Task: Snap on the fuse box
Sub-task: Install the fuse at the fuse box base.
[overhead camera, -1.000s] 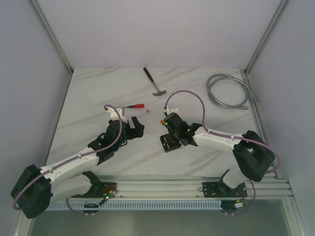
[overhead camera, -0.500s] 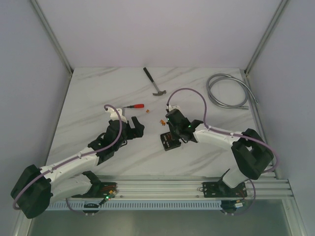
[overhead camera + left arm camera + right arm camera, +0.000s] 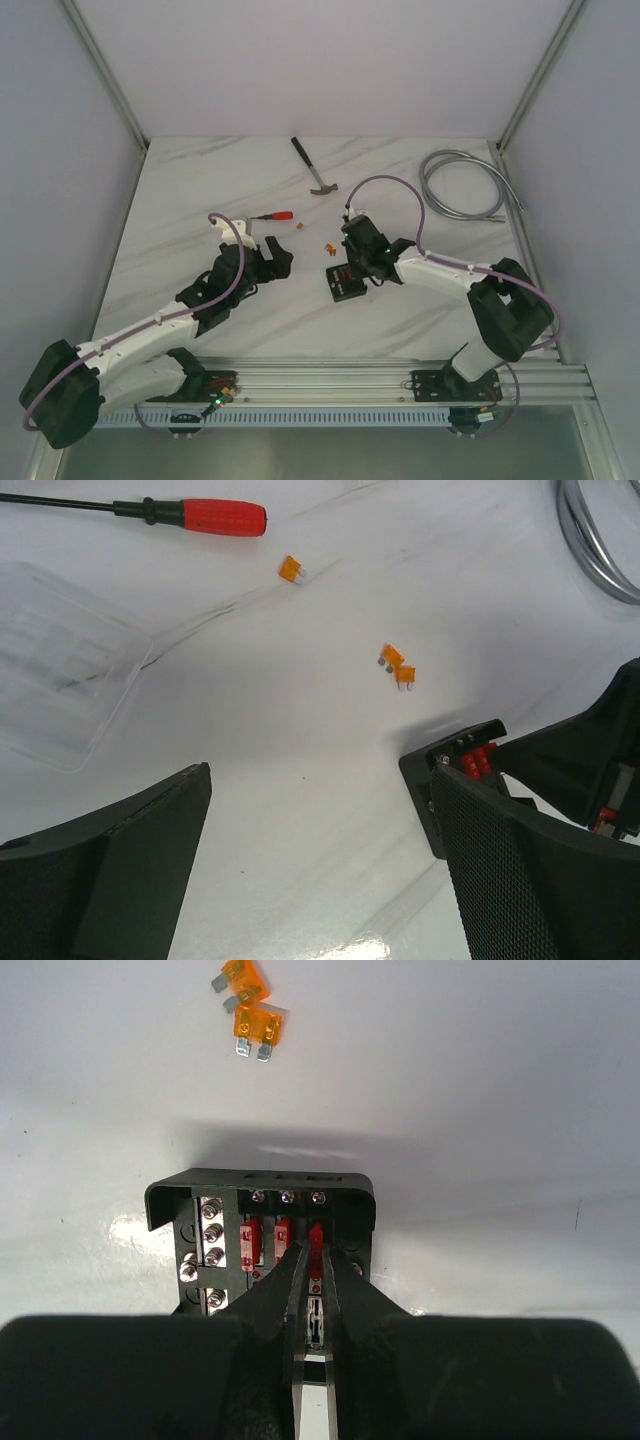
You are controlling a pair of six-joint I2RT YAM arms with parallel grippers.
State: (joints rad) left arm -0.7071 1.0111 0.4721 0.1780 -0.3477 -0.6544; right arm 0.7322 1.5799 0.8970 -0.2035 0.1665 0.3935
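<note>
Marble table (image 3: 200, 180) bears fuse box (image 3: 340, 288), hammer (image 3: 313, 166), screwdriver (image 3: 272, 215), hose (image 3: 426, 180), orange fuses (image 3: 398, 666), perhaps clear lid (image 3: 60, 665).

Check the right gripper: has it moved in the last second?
Yes. In the top view the right gripper has crept slightly away from the arm bases, toward the hammer, staying over the fuse box.

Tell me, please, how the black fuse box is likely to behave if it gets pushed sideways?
The fuse box lies flat and low on the glossy table, so it would probably slide, not tip. It looks like small plastic, likely light, so the right gripper, pinching a red fuse inside, may drag it.
</note>
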